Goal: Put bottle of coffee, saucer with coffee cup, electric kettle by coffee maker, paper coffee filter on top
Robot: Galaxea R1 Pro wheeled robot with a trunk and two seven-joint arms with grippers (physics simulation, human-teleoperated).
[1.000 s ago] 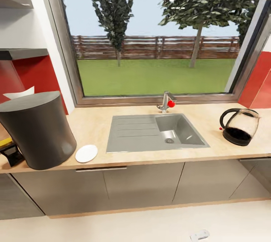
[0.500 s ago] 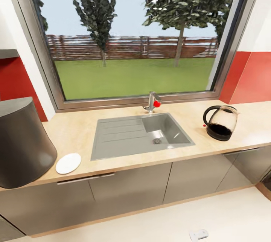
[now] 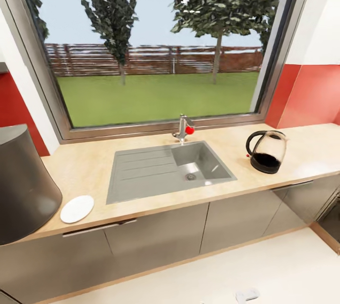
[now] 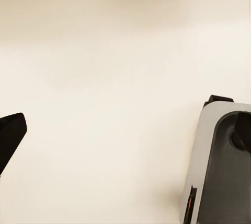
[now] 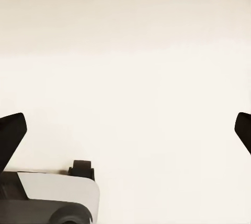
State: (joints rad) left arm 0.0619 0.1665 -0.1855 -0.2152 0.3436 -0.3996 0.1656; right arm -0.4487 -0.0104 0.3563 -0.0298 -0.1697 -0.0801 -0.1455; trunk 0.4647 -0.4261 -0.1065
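While I read the head view from the left edge across, the first item is the coffee maker (image 3: 21, 186), a tall dark grey body standing on the countertop (image 3: 94, 167) at the far left and partly cut off by the frame; I cannot see its front, carafe or top well enough to say whether a filter sits on it. Just beside it, toward the front edge, lies the saucer (image 3: 77, 209), white, flat and bare, so the saucer step looks done and the cup step does not. Next comes the grey sink (image 3: 165, 170) with its faucet (image 3: 183, 128) below the window (image 3: 156, 48), nothing standing in the basin. Further right, well apart from the coffee maker and on the other side of the sink, stands the electric kettle (image 3: 265, 152), upright, handle toward the sink; it is on the counter but not yet next to the machine. My judgement: one or two of five placements are in order, and the bottle, filter, cup and kettle are left, the kettle being the nearest candidate. Left gripper (image 4: 11, 139): in its wrist view both dark fingertips show at opposite edges, the left over pale floor, the right against the robot's dark base (image 4: 219, 166), with nothing between them; the jaws stand wide. Right gripper (image 5: 125, 132): both fingertips sit at opposite edges of its wrist view, jaws spread wide, nothing between them, floor below.
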